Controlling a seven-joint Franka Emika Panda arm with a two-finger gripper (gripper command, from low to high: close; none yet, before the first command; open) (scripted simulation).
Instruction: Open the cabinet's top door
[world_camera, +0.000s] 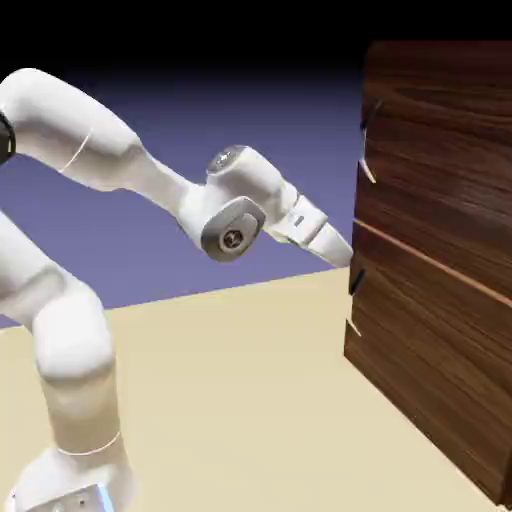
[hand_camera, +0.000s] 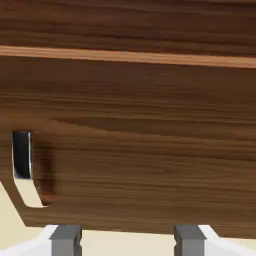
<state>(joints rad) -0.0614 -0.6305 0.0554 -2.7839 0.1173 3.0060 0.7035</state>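
The cabinet (world_camera: 440, 250) is a tall dark wood-grain box at the exterior view's right. A thin pale seam (world_camera: 420, 258) splits its front. The top door (world_camera: 440, 140) carries a small dark-and-pale bar handle (world_camera: 367, 150) at its left edge. My gripper (world_camera: 343, 254) points at the cabinet's left edge, level with the seam and well below that handle. In the hand view the seam (hand_camera: 128, 57) runs across near the top, with the top door (hand_camera: 128, 25) above it. My gripper (hand_camera: 127, 242) is open, its grey fingertips (hand_camera: 65, 240) apart with nothing between them.
The lower door panel (hand_camera: 140, 150) fills most of the hand view, with its own small handle (hand_camera: 22, 156) at the left edge. In the exterior view that handle (world_camera: 353, 290) sits just below my gripper. The beige table (world_camera: 230, 400) stretches in front of the cabinet.
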